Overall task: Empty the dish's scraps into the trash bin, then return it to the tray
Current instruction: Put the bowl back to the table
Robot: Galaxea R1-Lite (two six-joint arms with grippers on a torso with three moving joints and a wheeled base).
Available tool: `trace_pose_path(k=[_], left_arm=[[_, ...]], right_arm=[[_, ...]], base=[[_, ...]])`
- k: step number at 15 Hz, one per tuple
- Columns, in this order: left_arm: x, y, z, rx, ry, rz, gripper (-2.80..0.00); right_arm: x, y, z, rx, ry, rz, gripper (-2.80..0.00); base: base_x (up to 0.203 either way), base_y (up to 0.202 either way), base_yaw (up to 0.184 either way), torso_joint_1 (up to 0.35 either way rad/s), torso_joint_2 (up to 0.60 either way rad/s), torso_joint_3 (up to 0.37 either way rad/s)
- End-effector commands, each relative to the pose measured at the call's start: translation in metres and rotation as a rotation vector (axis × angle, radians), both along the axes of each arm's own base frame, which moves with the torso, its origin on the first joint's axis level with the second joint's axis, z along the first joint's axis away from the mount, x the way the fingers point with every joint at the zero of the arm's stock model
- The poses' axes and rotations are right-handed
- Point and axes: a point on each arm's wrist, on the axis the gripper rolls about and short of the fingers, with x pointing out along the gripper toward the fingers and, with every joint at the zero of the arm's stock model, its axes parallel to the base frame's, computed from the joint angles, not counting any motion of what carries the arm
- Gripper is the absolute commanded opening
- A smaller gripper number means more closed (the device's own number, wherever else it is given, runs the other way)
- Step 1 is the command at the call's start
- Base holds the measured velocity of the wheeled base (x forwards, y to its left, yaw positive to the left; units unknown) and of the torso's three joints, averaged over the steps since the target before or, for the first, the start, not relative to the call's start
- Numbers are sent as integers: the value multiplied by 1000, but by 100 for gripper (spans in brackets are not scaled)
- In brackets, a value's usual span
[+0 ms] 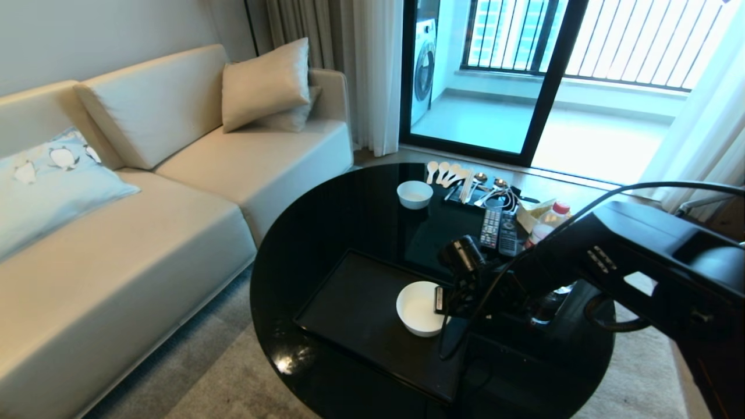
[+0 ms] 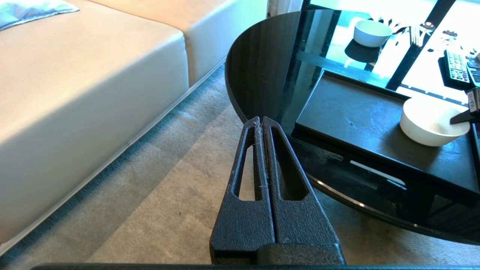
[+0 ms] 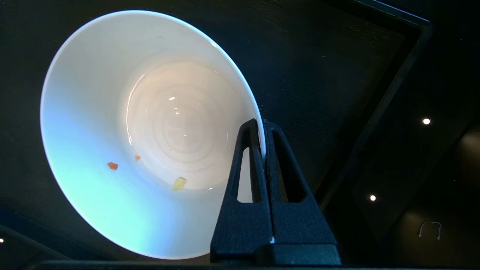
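While over the tray (image 1: 349,302) — right claw (image 3: 262,150) pinching the dish (image 3: 93,112) rim, few scraps (image 3: 179,183) inside.

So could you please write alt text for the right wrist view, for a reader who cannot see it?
The right gripper is shut on the rim of the dish, a deep white bowl, above the black tray. Only a few tiny scraps, orange and pale yellow, cling inside the bowl.

Home living rm — sofa (image 1: 145,192), washer (image 1: 425,64) on balcony.
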Motion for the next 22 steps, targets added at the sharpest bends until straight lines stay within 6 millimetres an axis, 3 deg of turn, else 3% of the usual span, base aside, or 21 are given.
trace_pose_path(k=[1,7,8,16,22], left_arm=[[0,0,0,-1,-1,0,-280],[0,0,0,-1,-1,0,-280],[0,0,0,-1,-1,0,-280],[0,0,0,-1,-1,0,-280],[0,0,0,-1,-1,0,-280]], right_arm=[[3,-5,-2,-2,3,-15,-280],[3,-7,3,3,-6,-20,-280],[3,-7,5,5,-11,-20,0],[-4,-9,46,40,-89,-17,0],[-41,-30,90,-6,-159,1,0]], base=[[0,0,0,0,0,0],[0,0,0,0,0,0],[0,0,0,0,0,0],[0,0,0,0,0,0],[0,0,0,0,0,0]])
